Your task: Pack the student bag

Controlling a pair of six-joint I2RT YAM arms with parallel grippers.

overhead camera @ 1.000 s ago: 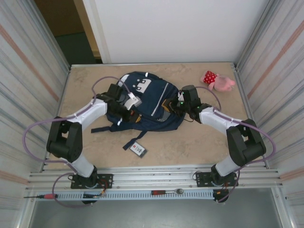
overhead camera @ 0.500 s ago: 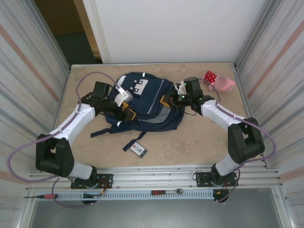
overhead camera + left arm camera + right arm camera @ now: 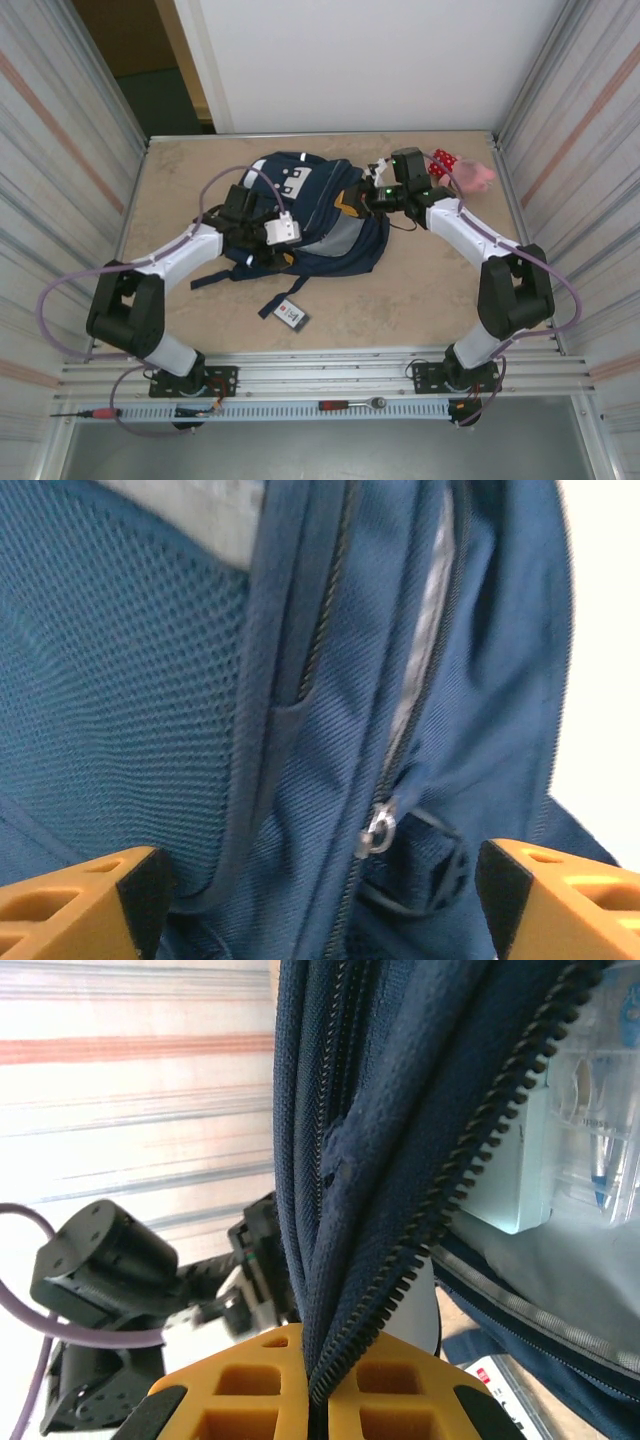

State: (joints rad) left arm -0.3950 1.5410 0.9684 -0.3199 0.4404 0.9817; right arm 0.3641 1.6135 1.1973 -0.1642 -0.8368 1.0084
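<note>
- Top view: the student bag (image 3: 305,215) lies flat at mid-table, a little toward the far side, between my two arms. It is navy with a white patch at its far end and dark straps trailing to the near left.
- Top view: my left gripper (image 3: 272,245) is over the bag's near-left part. My right gripper (image 3: 350,207) is at the bag's right edge.
- Top view also gives the surroundings: a beige, stone-patterned table (image 3: 430,290), a pink plush toy (image 3: 465,172) at the far right, and a small flat card (image 3: 291,314) near the bag's near side.
- Left wrist view: my left gripper (image 3: 320,880) is released. Its orange fingers (image 3: 90,900) stand wide apart with nothing between them but the bag below.
- This view adds texture: a fine mesh panel (image 3: 110,680) on the left, coarse woven fabric, a grey stripe, and a metal zipper pull (image 3: 378,830).
- Right wrist view: my right gripper (image 3: 315,1390) is clenched on the bag's open zipper edge, the dark fabric folds pinched between the orange pads.
- The same view looks into the opening: zipper teeth (image 3: 470,1150), a grey lining, and a clear plastic case (image 3: 590,1090) inside.
</note>
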